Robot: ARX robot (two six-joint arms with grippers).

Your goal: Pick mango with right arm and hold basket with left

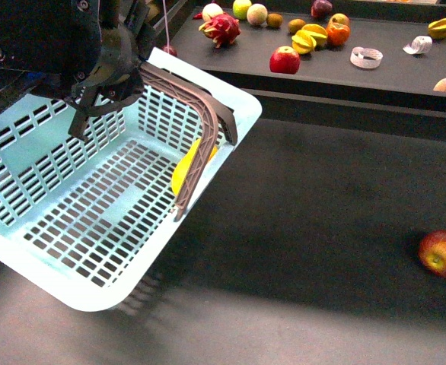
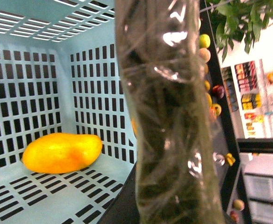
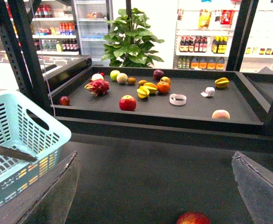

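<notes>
End effector of our left arm [image 1: 105, 72], bulky and glossy black, was clamped on one of the grey-brown ribbed handles [image 1: 200, 114] of the large light turquoise slotted plastic basket [image 1: 71, 220]. We judged that grip was why the basket hung tilted above the dark worktop [image 1: 307, 228], its open mouth turned toward the front camera.

We found the smooth yellow-orange oval mango [image 2: 62, 152] already inside, lying in the low corner where floor meets wall, which is where a tilt would roll it. The front view gave only a yellow sliver of it behind the handle; the left wrist view showed it whole, though a blurred dark shape close to the lens, probably the handle, blocked the middle.

Our right end effector [image 3: 155, 186] appeared only as two blurred dark edges well apart with nothing between them, so we took it as open and empty. That wrist view alone showed the raised tray [image 3: 248, 122] of fruit whole, with shop shelves behind. A round red-yellow apple [image 1: 444, 253] lay loose on the worktop, well apart from the basket.
</notes>
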